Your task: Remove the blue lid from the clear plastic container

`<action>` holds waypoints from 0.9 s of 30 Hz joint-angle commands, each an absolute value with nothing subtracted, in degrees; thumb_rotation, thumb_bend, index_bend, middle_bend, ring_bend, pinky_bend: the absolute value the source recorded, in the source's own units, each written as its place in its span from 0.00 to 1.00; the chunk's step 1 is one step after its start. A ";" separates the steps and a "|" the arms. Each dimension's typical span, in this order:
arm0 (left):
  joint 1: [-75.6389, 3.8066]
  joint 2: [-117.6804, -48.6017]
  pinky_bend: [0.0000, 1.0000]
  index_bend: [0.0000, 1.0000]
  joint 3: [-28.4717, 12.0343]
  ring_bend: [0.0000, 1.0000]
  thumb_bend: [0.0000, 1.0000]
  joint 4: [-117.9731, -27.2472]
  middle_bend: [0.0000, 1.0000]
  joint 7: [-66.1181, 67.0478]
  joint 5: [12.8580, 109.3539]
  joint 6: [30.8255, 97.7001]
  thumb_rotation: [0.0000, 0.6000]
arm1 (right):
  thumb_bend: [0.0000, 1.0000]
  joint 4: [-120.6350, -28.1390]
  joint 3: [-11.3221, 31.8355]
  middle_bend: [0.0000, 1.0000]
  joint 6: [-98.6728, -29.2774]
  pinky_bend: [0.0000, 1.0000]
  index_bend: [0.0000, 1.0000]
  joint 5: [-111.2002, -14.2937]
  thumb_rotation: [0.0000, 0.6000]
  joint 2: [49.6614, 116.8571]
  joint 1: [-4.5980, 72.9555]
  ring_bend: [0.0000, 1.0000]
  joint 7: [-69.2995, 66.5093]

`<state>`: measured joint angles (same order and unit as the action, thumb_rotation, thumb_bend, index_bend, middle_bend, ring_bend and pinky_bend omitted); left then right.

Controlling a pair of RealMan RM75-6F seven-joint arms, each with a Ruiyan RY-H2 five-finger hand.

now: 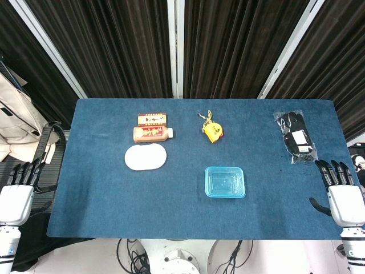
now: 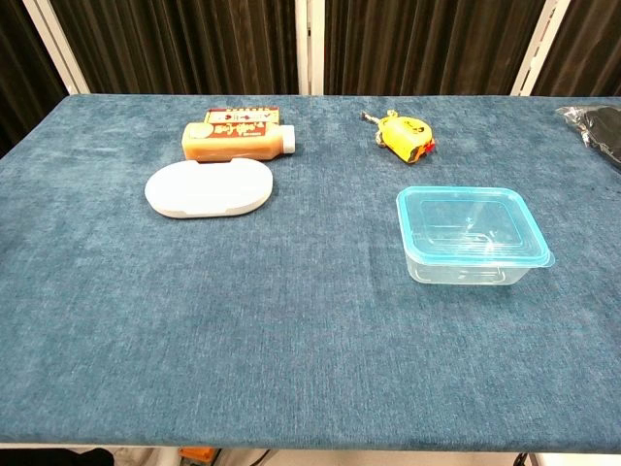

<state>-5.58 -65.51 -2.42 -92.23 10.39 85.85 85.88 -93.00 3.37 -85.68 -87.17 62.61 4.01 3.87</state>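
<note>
The clear plastic container (image 1: 224,182) (image 2: 472,236) sits right of the table's middle, with its translucent blue lid (image 1: 224,178) (image 2: 471,223) seated on top. My left hand (image 1: 18,191) hovers off the table's left edge, fingers straight and apart, holding nothing. At the right edge my right hand (image 1: 341,191) is the same, fingers extended and spread, well right of the container. Neither hand shows in the chest view.
A white oval dish (image 1: 146,157) (image 2: 209,188) lies left of centre, with an orange bottle (image 1: 151,133) (image 2: 238,140) and a red box (image 1: 151,118) behind it. A yellow tape measure (image 1: 213,132) (image 2: 406,135) lies behind the container. A bagged black item (image 1: 295,137) (image 2: 597,131) rests far right.
</note>
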 commanded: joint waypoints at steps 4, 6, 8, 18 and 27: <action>-5.62 -65.40 0.00 0.04 -2.25 0.00 0.00 -92.83 0.00 11.75 84.92 84.85 1.00 | 0.06 -92.93 3.39 0.10 -84.86 0.00 0.00 -87.25 1.00 62.62 4.52 0.00 3.52; -5.68 -65.44 0.00 0.04 -2.31 0.00 0.00 -92.95 0.00 11.89 84.71 84.68 1.00 | 0.07 -92.86 3.41 0.10 -84.45 0.00 0.00 -87.34 1.00 62.72 4.83 0.00 3.57; -5.70 -65.43 0.00 0.04 -2.33 0.00 0.00 -93.08 0.00 12.05 84.78 84.74 1.00 | 0.07 -92.77 3.42 0.10 -83.95 0.00 0.00 -87.57 1.00 62.91 5.24 0.00 3.54; -6.56 -66.25 0.00 0.04 -2.45 0.00 0.00 -92.90 0.00 12.30 85.26 83.94 1.00 | 0.07 -87.60 4.65 0.03 -71.76 0.00 0.00 -86.03 1.00 68.16 13.36 0.00 5.66; -7.12 -66.63 0.00 0.04 -2.52 0.00 0.00 -92.89 0.00 12.49 84.79 82.95 1.00 | 0.08 -76.66 6.15 0.00 -61.95 0.00 0.00 -87.50 1.00 79.32 23.54 0.00 3.89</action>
<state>-7.11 -66.64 -2.52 -92.89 12.48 84.81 82.97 -79.31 5.67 -63.98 -86.71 76.64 21.53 4.43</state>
